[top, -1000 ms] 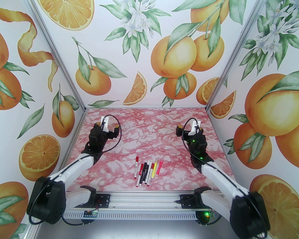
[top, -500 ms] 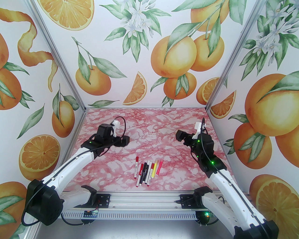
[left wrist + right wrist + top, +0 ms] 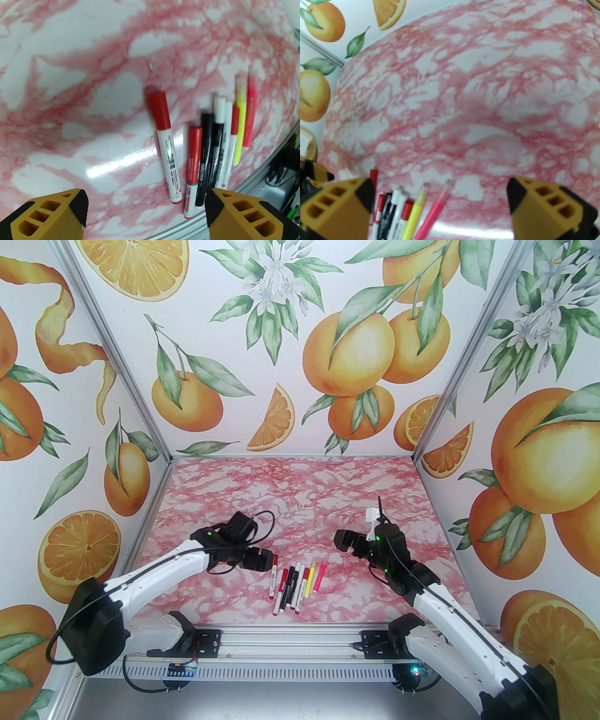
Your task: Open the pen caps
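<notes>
Eight pens [image 3: 295, 581] lie side by side on the table [image 3: 290, 502], lower centre of the top view, caps on. They look light, stiff and slick, likely to roll, so pinch barrel and red cap [image 3: 159, 110] separately. The left hand [image 3: 145, 204] gapes empty above the leftmost pen [image 3: 169, 161]. The right hand [image 3: 440, 189] is open and empty nearby.

We see eight pens [image 3: 295, 584] lying side by side on the pink marbled table [image 3: 290, 502], close to the front rail [image 3: 290, 645]. The leftmost pen [image 3: 273, 580] has a white barrel and a red cap [image 3: 275, 561] at its far end. A yellow pen [image 3: 309, 583] and a pink pen [image 3: 319, 577] close the row on the right. The left gripper [image 3: 262, 562] is just beside that red cap, on its left; whether they touch we cannot tell. The right gripper [image 3: 340, 540] hangs near the pink pen's far end, apart from it. Orange prints cover the walls [image 3: 328, 357].
</notes>
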Robot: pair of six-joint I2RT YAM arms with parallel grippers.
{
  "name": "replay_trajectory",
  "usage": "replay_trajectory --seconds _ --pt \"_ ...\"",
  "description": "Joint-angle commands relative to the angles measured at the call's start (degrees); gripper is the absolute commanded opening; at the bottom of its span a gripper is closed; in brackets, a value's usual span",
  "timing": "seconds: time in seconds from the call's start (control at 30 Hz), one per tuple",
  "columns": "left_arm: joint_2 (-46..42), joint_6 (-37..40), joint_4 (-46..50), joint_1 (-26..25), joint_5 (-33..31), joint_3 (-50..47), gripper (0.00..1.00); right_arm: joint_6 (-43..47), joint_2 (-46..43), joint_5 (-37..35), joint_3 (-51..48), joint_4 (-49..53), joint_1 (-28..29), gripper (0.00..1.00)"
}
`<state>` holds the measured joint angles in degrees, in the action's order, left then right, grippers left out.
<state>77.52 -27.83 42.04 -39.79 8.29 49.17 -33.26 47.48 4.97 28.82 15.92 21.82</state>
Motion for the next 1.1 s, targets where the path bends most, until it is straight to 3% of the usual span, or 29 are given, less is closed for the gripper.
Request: replay_trajectory --seconds 0.0,0.17,0.4,0.6,1.07 --pt "4.0 -2.84 0.27 -1.99 -1.09 2.03 0.77 -2.17 -1.4 1.83 -1.64 0.15 0.65 0.99" --pt "9.98 -4.53 0.45 -4.52 -2.38 5.11 0.64 -1.81 -3.39 0.32 -1.67 3.03 0.61 1.0" --pt "15.51 -8.71 -1.29 -7.69 -2.49 7.76 0.58 -1.7 -5.46 -0.99 -1.66 5.37 0.63 1.0" --pt "18.75 -9.86 -1.73 -9.29 -3.8 9.66 0.45 -1.9 -6.61 -1.26 -1.77 5.74 0.68 1.0" --pt "20.22 -10.13 -1.61 -9.52 -5.22 9.2 0.34 -2.51 -6.64 -0.94 -2.09 5.31 0.67 1.0"
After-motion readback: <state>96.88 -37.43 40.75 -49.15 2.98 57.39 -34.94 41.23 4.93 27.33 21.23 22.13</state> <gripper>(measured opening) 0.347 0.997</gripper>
